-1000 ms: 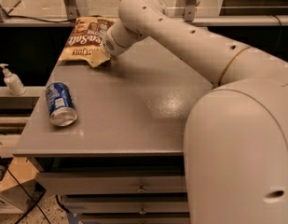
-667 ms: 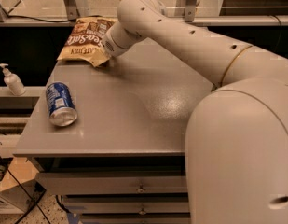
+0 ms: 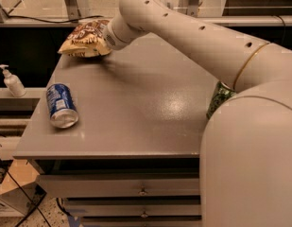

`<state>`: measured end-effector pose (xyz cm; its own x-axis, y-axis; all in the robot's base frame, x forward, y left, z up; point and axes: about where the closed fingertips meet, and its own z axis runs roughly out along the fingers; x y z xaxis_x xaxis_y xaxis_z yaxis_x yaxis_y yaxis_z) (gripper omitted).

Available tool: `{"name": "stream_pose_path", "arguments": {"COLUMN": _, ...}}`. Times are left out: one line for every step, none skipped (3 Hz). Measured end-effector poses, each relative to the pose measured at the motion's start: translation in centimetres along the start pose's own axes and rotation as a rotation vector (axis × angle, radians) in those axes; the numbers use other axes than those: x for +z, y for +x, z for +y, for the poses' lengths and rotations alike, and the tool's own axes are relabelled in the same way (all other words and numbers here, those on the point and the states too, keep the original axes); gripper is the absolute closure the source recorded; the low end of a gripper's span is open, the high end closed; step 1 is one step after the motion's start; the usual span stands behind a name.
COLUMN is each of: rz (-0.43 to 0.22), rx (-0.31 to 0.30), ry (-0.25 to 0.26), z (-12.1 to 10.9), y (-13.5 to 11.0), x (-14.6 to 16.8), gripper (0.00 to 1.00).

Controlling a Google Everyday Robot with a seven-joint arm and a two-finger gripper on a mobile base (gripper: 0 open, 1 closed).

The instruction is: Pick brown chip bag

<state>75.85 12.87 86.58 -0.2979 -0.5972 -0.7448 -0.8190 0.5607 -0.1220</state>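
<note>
The brown chip bag (image 3: 85,38), crinkly brown with a cream-yellow band along its lower edge, hangs tilted just above the far left corner of the grey table (image 3: 141,108). My gripper (image 3: 104,38) is at the bag's right end, at the tip of the white arm, and is shut on the bag. The wrist hides most of the fingers. The bag casts a shadow on the tabletop below it.
A blue can (image 3: 60,106) lies on its side near the table's left edge. A green can (image 3: 220,98) stands at the right, partly behind my arm. A pump bottle (image 3: 12,81) stands on a shelf to the left. Drawers (image 3: 143,191) are under the table.
The bag has gone from leaning upright on the table to being raised and tilted in the gripper. The cans have not moved.
</note>
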Motion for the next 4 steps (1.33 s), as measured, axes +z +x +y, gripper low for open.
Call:
{"name": "stream_pose_path", "arguments": {"rz": -0.062, "rx": -0.060, "ry": 0.009, "z": 0.0, "y": -2.8, "x": -2.4, "gripper": 1.00}}
{"name": "stream_pose_path", "arguments": {"rz": -0.138, "rx": -0.162, "ry": 0.010, "z": -0.3, "y": -6.7, "x": -7.1, "gripper": 1.00}}
{"name": "stream_pose_path", "arguments": {"rz": -0.202, "rx": -0.276, "ry": 0.030, "z": -0.7, "y": -10.1, "x": -12.8, "gripper": 1.00}}
{"name": "stream_pose_path", "arguments": {"rz": -0.258, "rx": -0.390, "ry": 0.080, "z": -1.2, "y": -13.3, "x": -18.8, "gripper": 1.00}}
